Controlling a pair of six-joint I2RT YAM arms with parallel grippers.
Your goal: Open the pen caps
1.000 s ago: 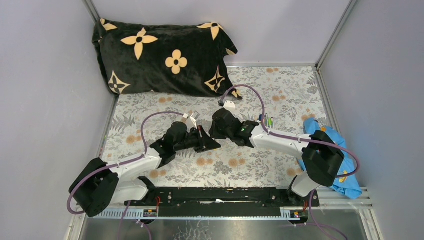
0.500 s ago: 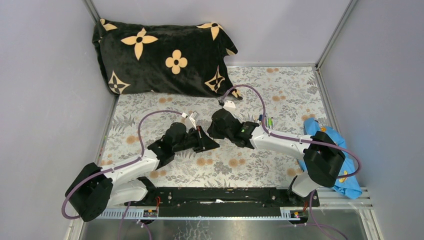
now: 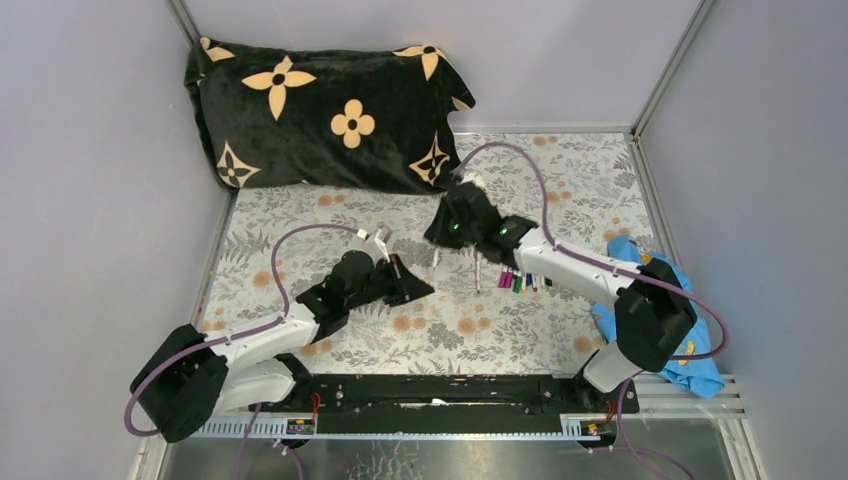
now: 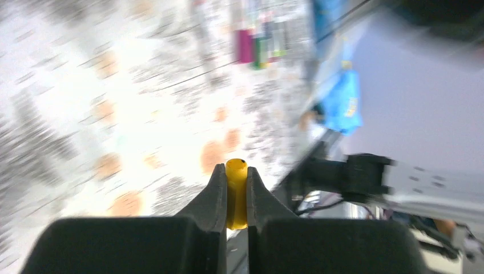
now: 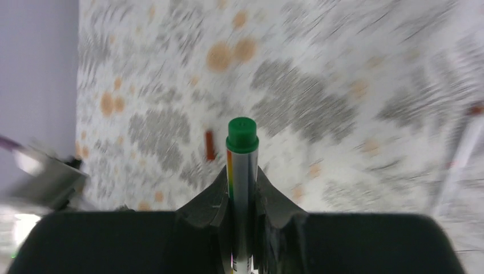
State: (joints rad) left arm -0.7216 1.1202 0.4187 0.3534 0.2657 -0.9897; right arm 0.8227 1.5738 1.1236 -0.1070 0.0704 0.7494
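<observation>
White arm links (image 3: 570, 268), black joints (image 3: 648, 322), purple cables (image 3: 318, 228), green LEDs (image 3: 505, 232); black wedge-shaped tool fingers (image 4: 214, 197).

Bright, even light overhead; heavy motion blur in both wrist views.

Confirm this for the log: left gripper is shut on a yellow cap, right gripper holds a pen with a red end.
One detail is off. The pen in the right gripper has a green end, not red; the right wrist view shows it. The left gripper is indeed shut on a yellow cap.
</observation>
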